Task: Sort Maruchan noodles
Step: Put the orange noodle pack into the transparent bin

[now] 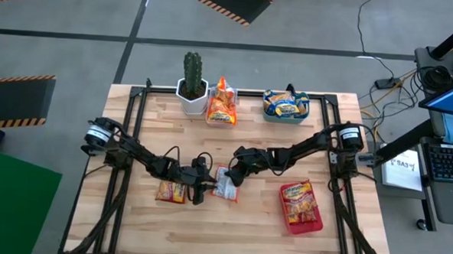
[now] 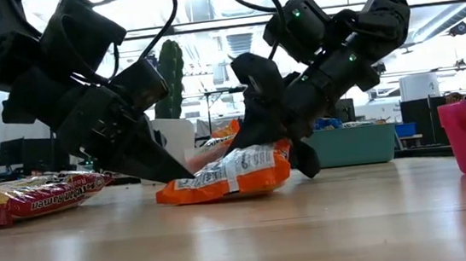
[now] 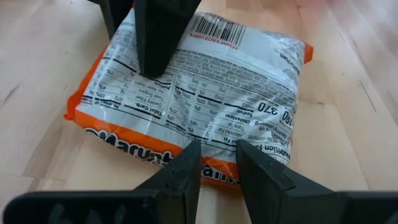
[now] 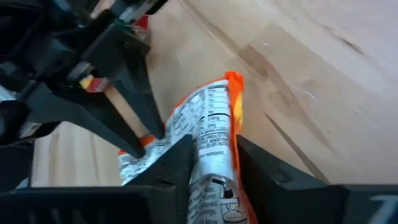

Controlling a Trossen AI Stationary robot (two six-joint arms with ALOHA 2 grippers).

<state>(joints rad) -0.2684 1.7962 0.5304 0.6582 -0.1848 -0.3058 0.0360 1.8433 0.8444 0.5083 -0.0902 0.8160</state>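
One orange Maruchan noodle packet [image 1: 225, 185] lies back side up at the table's middle, between both grippers. My right gripper [image 4: 214, 163] is shut on its right end [image 2: 280, 153], which is raised. My left gripper [image 3: 216, 155] stands slanted over its left end [image 2: 178, 187] with a narrow gap between its fingers. A second packet [image 1: 170, 191] lies flat just left of my left gripper. More packets fill the red tray [image 1: 314, 221] and the teal bin [image 1: 267, 112], and orange ones [image 1: 221, 104] stand at the far edge. My left gripper has its fingertips [image 3: 189, 155] on the packet's edge [image 3: 217, 171], coming down at a slant from the table's left. That end [image 2: 174, 190] lies on the table. My right gripper pinches a raised ridge of the packet [image 4: 214, 140] between its two fingers, slanting down from the right. The pinched end [image 2: 277, 156] is off the wood, while the packet's left end rests on the table.
A potted cactus [image 1: 192, 81] stands at the far edge beside the orange packets. The red tray sits near right and the teal bin far right. Bare wood [image 1: 229, 234] runs along the near edge. Arm bases and cables flank both table sides.
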